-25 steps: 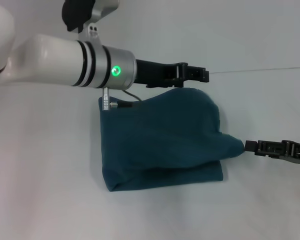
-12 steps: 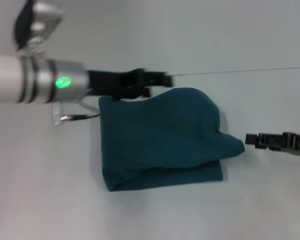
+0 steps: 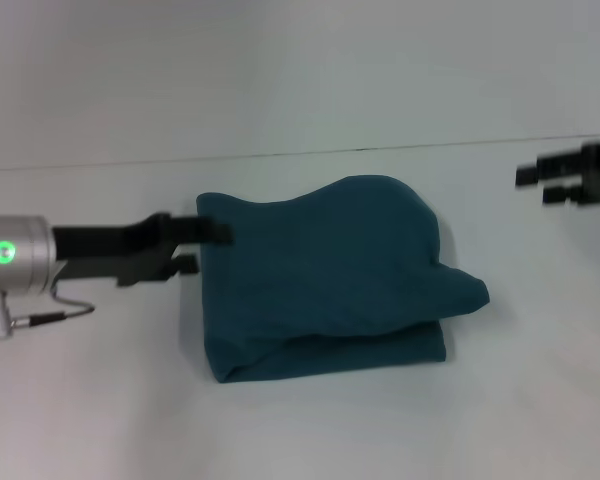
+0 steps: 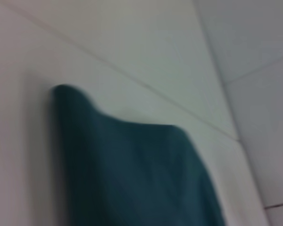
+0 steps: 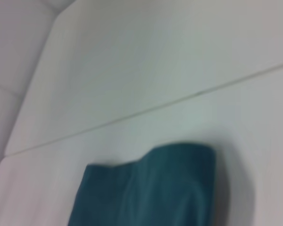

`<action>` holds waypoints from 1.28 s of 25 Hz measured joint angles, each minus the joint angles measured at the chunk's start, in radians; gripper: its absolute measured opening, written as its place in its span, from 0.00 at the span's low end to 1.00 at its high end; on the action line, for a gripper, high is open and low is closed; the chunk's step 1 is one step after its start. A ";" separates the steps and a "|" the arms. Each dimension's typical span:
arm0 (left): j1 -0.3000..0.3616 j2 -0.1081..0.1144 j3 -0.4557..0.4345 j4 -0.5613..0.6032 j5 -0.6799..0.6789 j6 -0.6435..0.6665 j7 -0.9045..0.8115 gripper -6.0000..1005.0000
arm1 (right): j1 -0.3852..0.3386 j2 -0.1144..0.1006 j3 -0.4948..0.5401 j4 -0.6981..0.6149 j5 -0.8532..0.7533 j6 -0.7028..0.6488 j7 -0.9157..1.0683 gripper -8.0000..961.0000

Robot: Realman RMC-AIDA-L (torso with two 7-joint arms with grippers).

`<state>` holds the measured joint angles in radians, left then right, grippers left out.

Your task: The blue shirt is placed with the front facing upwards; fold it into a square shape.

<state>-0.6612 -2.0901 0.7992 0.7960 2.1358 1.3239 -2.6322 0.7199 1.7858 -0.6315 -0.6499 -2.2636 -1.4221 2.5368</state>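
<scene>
Frame centre, blue shirt: folded into rough square, laid on bench.
Left claw: parted, nothing gripped, at shirt's left edge.
Right claw: upper right, parted, nothing held.

The left gripper is now found well above the table at the left edge of the blue shirt, having been at the shirt's far edge a second ago. The right gripper is seen withdrawn from the shirt's right corner, which it touched before, and raised toward the far right. That corner is now released and lies slack.
</scene>
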 joint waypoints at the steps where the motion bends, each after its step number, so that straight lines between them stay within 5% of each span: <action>1: 0.002 0.001 -0.009 -0.012 0.020 -0.009 0.000 0.75 | 0.012 0.000 0.000 -0.020 -0.031 0.018 0.034 0.68; 6: 0.006 -0.002 -0.022 -0.052 0.061 -0.064 0.005 0.75 | 0.060 0.002 0.011 -0.068 -0.157 0.063 0.150 0.68; 21: -0.083 -0.003 0.062 -0.197 0.132 -0.243 0.017 0.75 | 0.042 -0.012 0.039 -0.102 -0.161 -0.001 0.179 0.68; 32: -0.148 -0.022 0.130 -0.249 0.133 -0.256 0.015 0.75 | 0.040 -0.013 0.035 -0.102 -0.162 -0.006 0.160 0.68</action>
<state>-0.8096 -2.1125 0.9295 0.5469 2.2691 1.0675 -2.6174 0.7601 1.7726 -0.5966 -0.7516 -2.4252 -1.4276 2.6972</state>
